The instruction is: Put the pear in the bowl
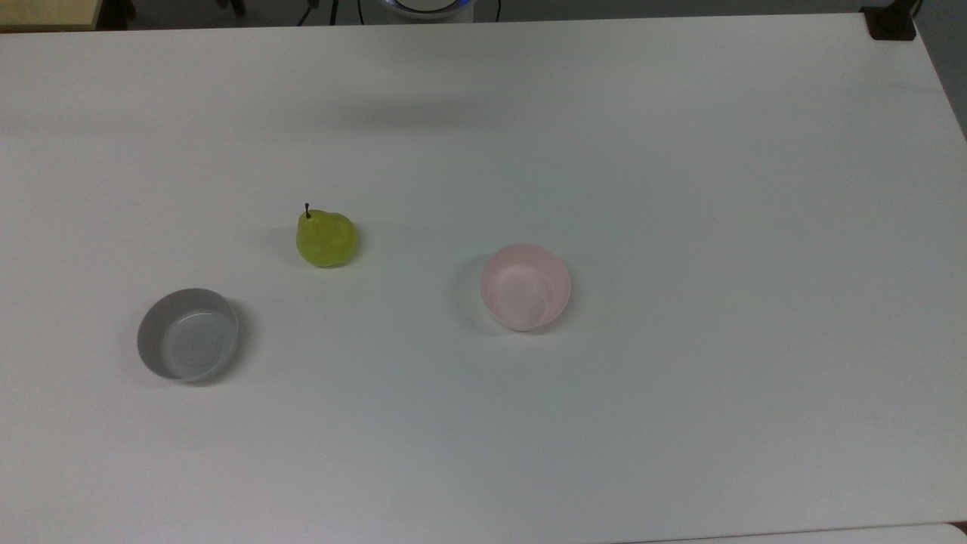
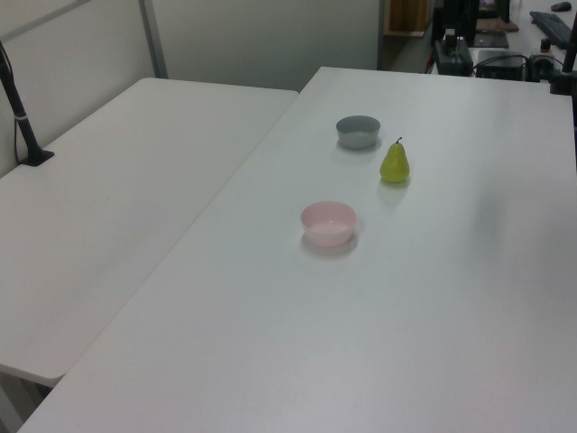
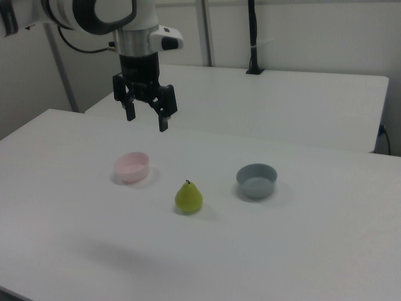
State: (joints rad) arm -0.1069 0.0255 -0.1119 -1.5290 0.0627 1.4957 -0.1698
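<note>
Pear (image 1: 327, 239) first: small, glossy, yellow-green, standing upright on the white counter (image 1: 680, 151) with its short dark stem pointing up. Nothing touches it. In the top view it sits between the two bowls and a little farther up than either; in the right view it stands nearer the camera than both.

To the top view's right of the pear, well apart from it, is the pale pink bowl (image 1: 526, 287), upright and with nothing in it. On the other side, toward the top view's lower left, stands a grey bowl (image 1: 187, 334) of much the same size, also with nothing in it. The three things stand apart from each other on the bare surface, and nothing lies between the pear and the pink bowl.

The arm shows in the right view, coming in from the right view's upper left with its white and black wrist pointing straight down. Its hand (image 3: 148, 121) hangs high above the counter, up over the area on the right view's near side of the pink bowl (image 3: 132, 167) and clear of the pear (image 3: 188, 197) and the grey bowl (image 3: 256, 180). The two dark fingers (image 3: 164, 119) are spread apart and grasp nothing.

Beyond this counter a second white table (image 2: 117, 180) butts against it, with a dark post clamped at its far edge (image 2: 22, 117).
</note>
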